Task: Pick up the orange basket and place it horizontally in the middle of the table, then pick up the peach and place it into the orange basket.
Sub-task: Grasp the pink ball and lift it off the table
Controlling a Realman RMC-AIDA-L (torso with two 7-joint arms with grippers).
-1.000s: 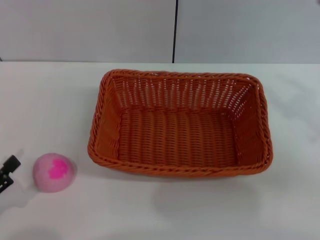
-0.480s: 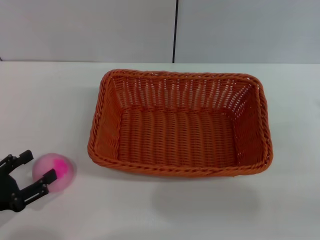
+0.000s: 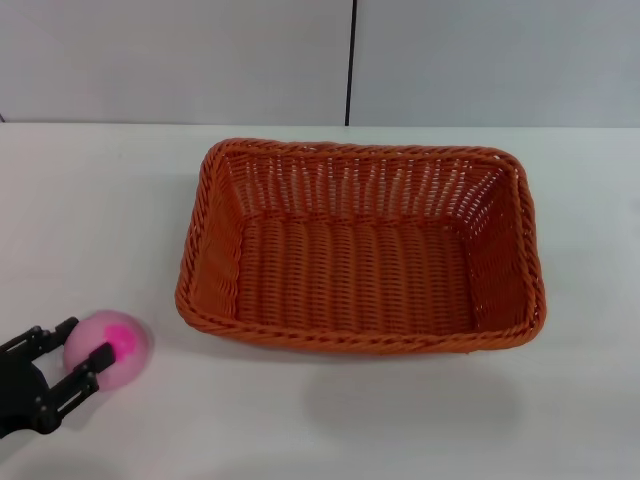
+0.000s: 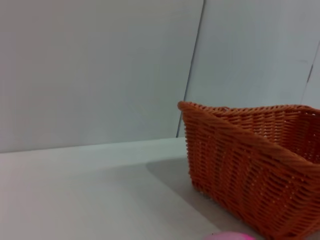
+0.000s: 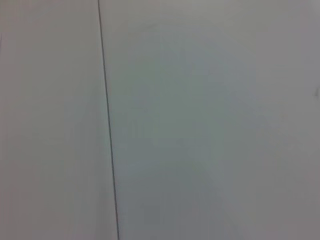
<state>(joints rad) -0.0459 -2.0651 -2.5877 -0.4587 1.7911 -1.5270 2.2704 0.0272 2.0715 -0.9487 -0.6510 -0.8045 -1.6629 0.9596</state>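
Observation:
The orange basket (image 3: 362,245) lies lengthwise across the middle of the white table (image 3: 90,200), empty inside. Its corner also shows on the right side of the left wrist view as a woven wall (image 4: 250,170). The peach (image 3: 112,345), pale pink with a magenta blotch, rests on the table left of the basket, and a sliver of it (image 4: 230,236) shows in the left wrist view. My left gripper (image 3: 82,354) is open at the front left, its black fingers straddling the peach's near side. The right gripper is out of view.
A grey panelled wall with a dark vertical seam (image 3: 350,60) stands behind the table. The right wrist view shows only that wall and seam (image 5: 107,125).
My left gripper came in from the left edge and moved onto the peach, its fingers now on either side of it. The basket and peach stayed put.

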